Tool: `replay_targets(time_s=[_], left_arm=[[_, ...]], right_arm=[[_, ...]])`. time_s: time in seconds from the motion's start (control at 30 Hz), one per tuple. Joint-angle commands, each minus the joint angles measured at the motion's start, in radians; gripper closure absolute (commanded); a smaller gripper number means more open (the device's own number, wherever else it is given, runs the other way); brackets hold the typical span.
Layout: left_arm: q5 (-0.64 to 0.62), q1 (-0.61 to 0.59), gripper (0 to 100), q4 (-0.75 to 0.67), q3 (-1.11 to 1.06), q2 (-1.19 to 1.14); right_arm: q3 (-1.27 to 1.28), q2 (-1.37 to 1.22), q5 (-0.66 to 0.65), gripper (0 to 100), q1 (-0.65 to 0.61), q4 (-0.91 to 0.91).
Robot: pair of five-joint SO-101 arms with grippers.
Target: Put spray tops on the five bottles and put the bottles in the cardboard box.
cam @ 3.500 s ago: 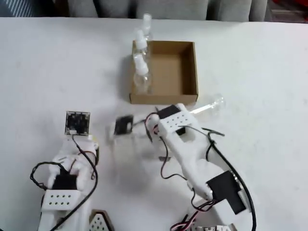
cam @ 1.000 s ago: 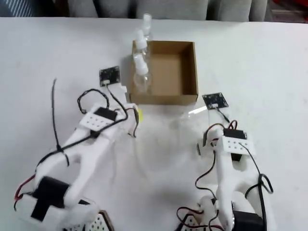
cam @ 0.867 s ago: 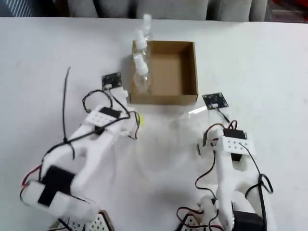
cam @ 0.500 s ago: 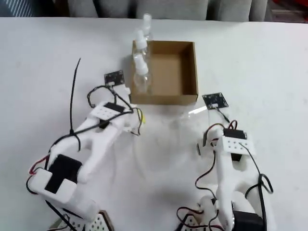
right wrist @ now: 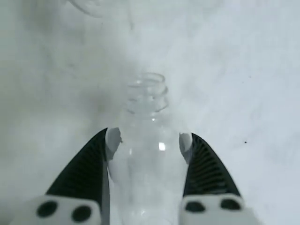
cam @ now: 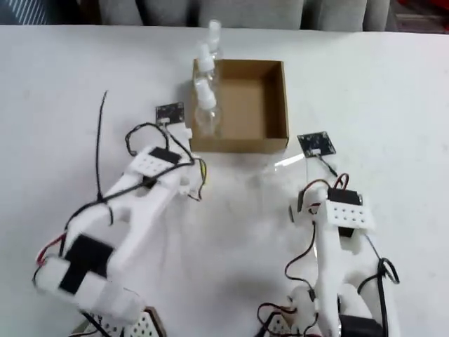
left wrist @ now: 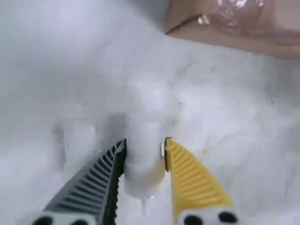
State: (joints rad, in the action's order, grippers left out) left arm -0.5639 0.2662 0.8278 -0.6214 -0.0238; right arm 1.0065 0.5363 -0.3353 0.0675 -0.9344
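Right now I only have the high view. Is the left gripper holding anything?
Observer: Yes, the left gripper is shut on a white spray top.
Operator: And the right one?
Observer: The right gripper is shut on a clear bottle.
Operator: Is it capped?
Observer: No, that bottle is open at the end, with no top on it.

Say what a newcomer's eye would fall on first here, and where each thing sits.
The brown cardboard box stands far-middle on the table, with capped bottles along its left wall. Nearer, the left gripper clamps a white spray top, and the right gripper grips a clear open-necked bottle.
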Motion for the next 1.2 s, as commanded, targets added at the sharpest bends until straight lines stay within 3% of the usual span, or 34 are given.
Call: replay_targets(time_s=[0.0,0.2,0.47,0.57,0.67,0.87,1.0,1.17], left_arm=[[0.054,0.019,98,-0.026,-0.104,0.237],[0.106,0.012,98,-0.149,-0.315,0.496],[0.118,0.008,98,-0.153,-0.448,0.797],[0.118,-0.005,98,-0.155,-0.491,0.895],[0.118,-0.062,98,-0.152,-0.508,0.993],[0.120,-0.173,98,-0.110,-0.433,1.159],[0.218,-0.177,98,-0.048,-0.261,1.168],[0.319,-0.171,98,-0.104,-0.074,1.136]], right_arm=[[-0.112,0.130,0.011,98.4,-0.054,-0.087],[-0.167,0.325,0.009,98.4,-0.165,-0.033],[0.084,0.381,0.018,98.4,-0.283,0.495],[0.144,0.404,0.152,98.4,-0.318,0.688],[0.157,0.437,0.256,98.4,-0.371,0.713],[0.204,0.526,0.345,98.4,-0.452,0.708],[0.288,0.618,0.454,98.4,-0.504,0.750],[0.431,0.773,0.473,98.4,-0.539,0.809]])
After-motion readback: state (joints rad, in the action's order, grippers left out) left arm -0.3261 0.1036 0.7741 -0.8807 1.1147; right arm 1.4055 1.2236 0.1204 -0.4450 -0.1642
